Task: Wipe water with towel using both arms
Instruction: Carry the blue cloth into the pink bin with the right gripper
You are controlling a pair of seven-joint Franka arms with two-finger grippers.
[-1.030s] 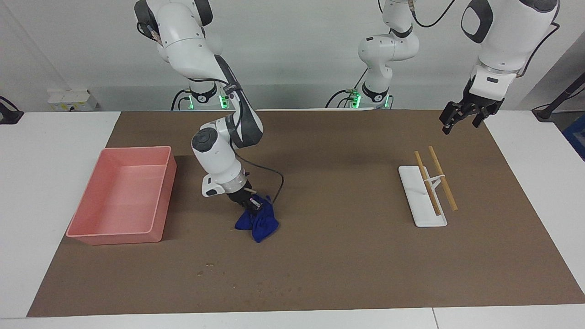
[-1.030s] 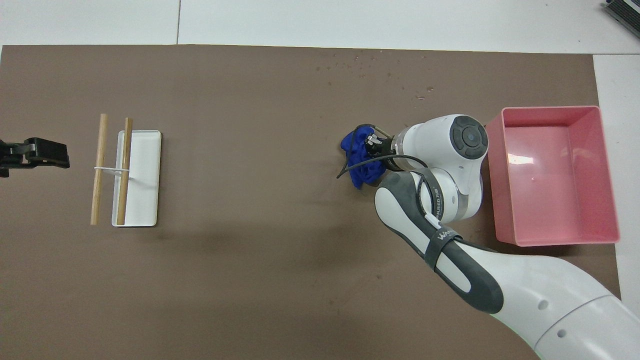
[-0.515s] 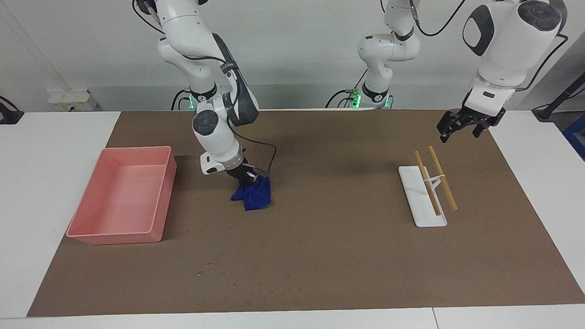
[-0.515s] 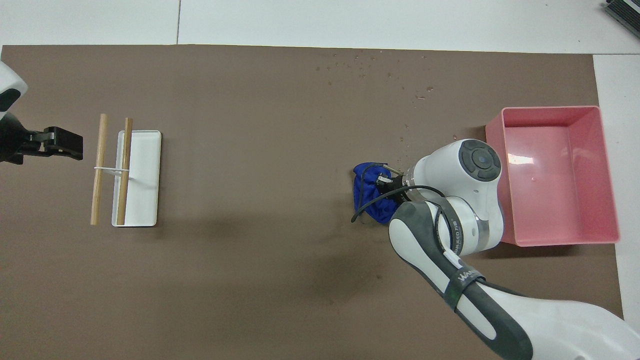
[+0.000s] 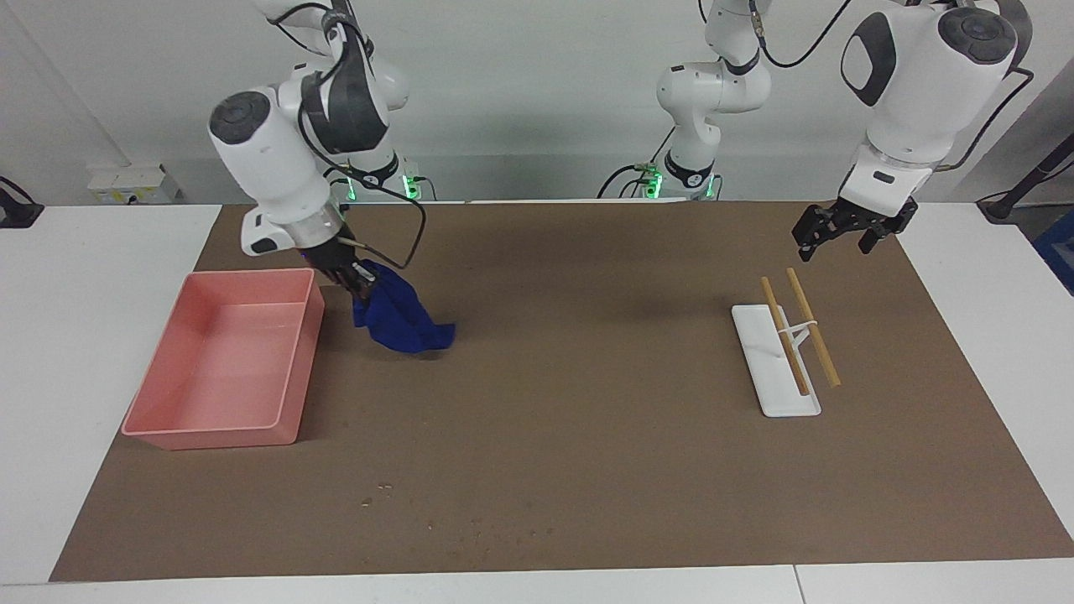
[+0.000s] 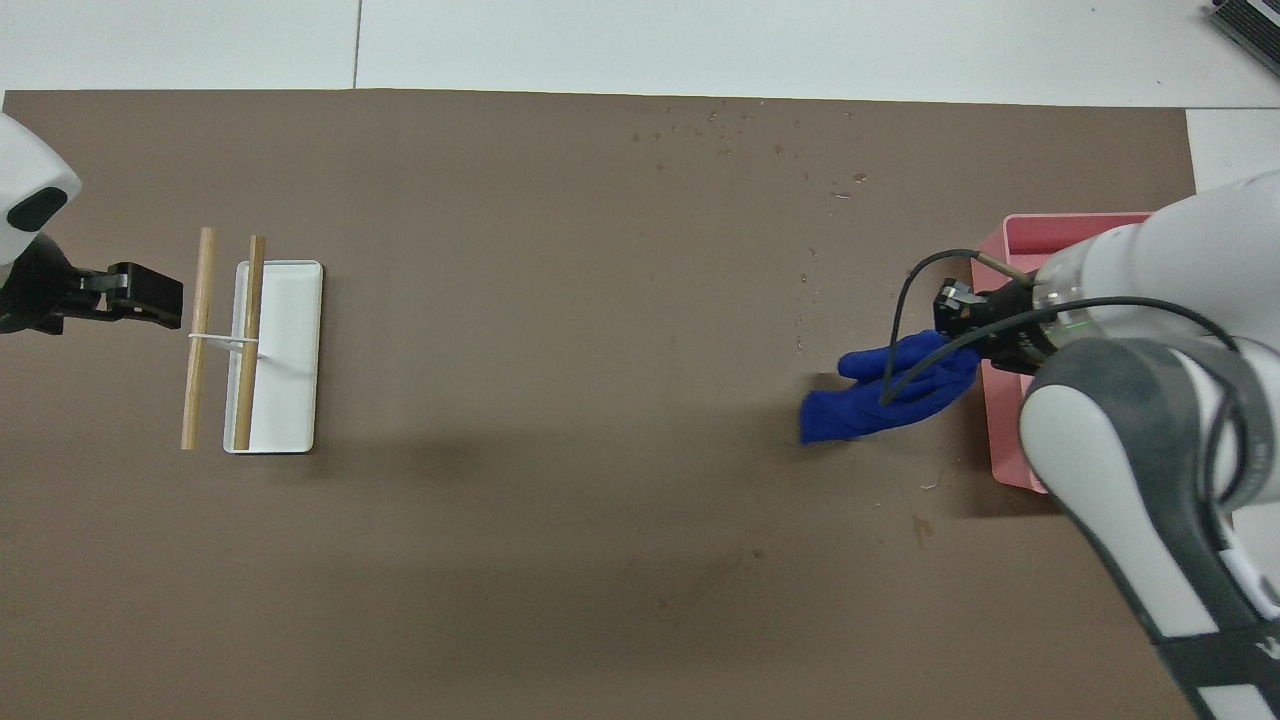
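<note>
My right gripper [image 5: 357, 281] is shut on one end of the blue towel [image 5: 401, 323], raised beside the corner of the pink tray that is nearest the robots. The towel [image 6: 885, 395] hangs stretched from the right gripper [image 6: 958, 308] down toward the mat, away from the tray. I cannot tell whether its lower end touches the mat. Water [image 5: 470, 528] shows as small specks near the mat's edge farthest from the robots; some water is also close to the towel. My left gripper [image 5: 835, 242] waits open and empty over the mat at the left arm's end [image 6: 140, 293].
The pink tray [image 5: 210, 436] stands empty at the right arm's end, its rim [image 6: 1090, 220] partly covered by my right arm. A white tray [image 5: 789, 403] carrying two tied wooden sticks [image 5: 812, 327] lies beneath the left gripper's side; white tray [image 6: 295, 350], sticks [image 6: 200, 340].
My right gripper has carried the towel toward the robots and the pink tray, lifting it so it now hangs stretched. The left gripper has shifted slightly toward the sticks.
</note>
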